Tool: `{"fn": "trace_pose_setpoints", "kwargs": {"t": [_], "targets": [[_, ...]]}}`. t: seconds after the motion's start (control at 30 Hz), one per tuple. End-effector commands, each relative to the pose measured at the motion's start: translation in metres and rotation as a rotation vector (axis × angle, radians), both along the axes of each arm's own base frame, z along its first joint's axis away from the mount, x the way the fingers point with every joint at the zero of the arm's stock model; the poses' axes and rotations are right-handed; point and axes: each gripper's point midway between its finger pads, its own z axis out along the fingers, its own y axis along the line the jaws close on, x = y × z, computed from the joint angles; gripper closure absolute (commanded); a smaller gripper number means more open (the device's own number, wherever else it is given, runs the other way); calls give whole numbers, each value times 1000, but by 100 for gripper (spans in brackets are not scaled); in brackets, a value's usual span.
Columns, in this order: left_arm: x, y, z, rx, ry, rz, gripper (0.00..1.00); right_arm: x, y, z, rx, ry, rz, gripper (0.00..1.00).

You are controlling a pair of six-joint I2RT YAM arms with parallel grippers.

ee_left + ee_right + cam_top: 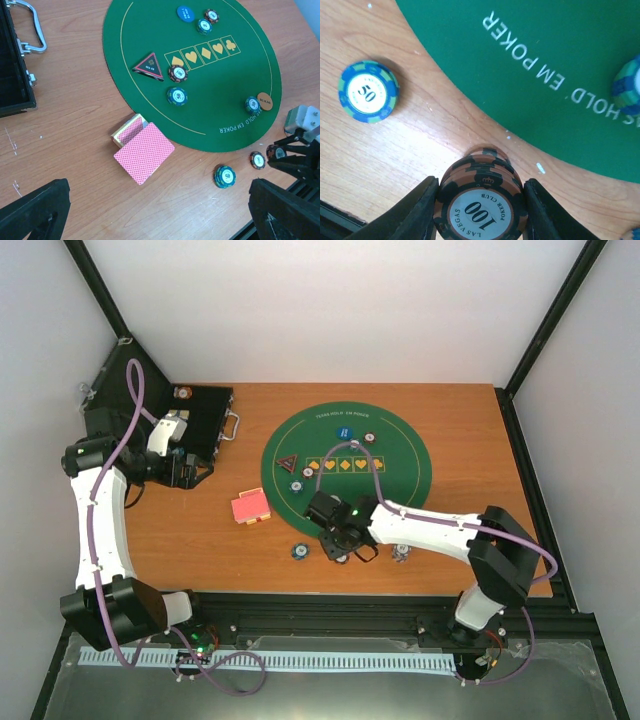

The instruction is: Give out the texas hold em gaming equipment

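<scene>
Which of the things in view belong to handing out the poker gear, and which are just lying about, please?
For the job: red-backed cards; 100 chips in the right gripper; 50 chips; remaining chips; blue button; orange button; triangular marker; green felt mat; black case.
Just lying about: nothing.

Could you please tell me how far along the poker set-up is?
Done: the blue round marker, dark triangular marker, orange round marker and several poker chips lie on the green felt mat. In hand: the right claw grips a brown 100-chip stack just off the mat; the left claw is open. Remaining: the red-backed card deck and blue-green 50 chips sit on bare wood.
</scene>
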Motion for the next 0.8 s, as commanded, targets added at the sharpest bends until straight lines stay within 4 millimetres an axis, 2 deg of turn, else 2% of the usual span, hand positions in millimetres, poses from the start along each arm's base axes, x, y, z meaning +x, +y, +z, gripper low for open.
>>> {"fn": "trace_pose_setpoints", "kwargs": {"t": [0.0,0.2,0.4,0.53,0.77], "targets": [[-6,-5,9,-9,-25,-22,0,16,-12,31,-2,-60,-16,83],[-7,-5,9,-9,-23,-23,0,66,-55,47,2,-103,-131,79],[-7,-5,10,-9,-24,-23,0,117,-100,39,-9,-98,-250,79],[-6,-5,12,-11,-29,-24,0,138,-109,24,-22,-77,-278,79],[-1,-4,15,-14,-29,-27,0,159,-109,-7,-39,-24,-285,79]]}}
